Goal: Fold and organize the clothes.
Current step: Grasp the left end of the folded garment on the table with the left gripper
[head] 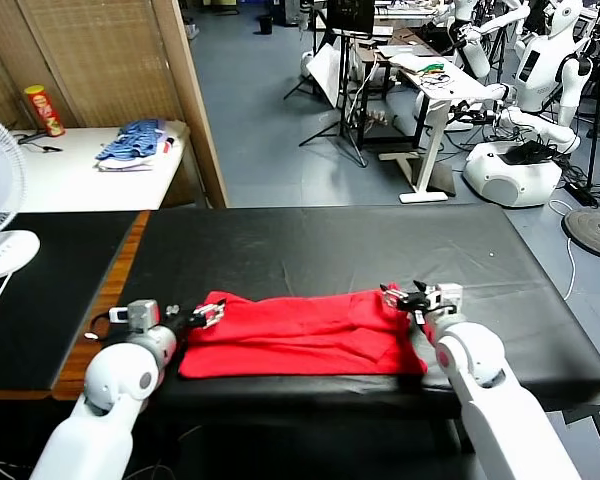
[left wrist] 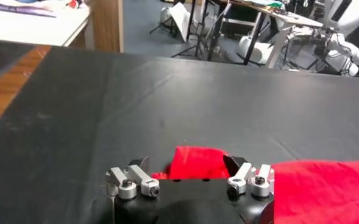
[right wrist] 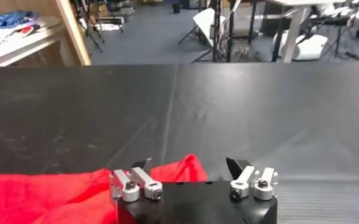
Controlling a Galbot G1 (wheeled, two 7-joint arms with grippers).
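A big black table [head: 330, 250] is seen, and the red T-shirt [head: 300, 335] is laid flat along its near edge, folded into a long strip. The left gripper [head: 208, 316] is placed at the shirt's left end with its fingers spread apart, and a corner of red cloth is seen between them. The right gripper [head: 405, 298] is set at the right end, fingers also apart. A blue bundle of clothes [head: 135, 142] and a red can [head: 44, 110] are kept on a white side table [head: 70, 180]. The can's writing cannot be read.
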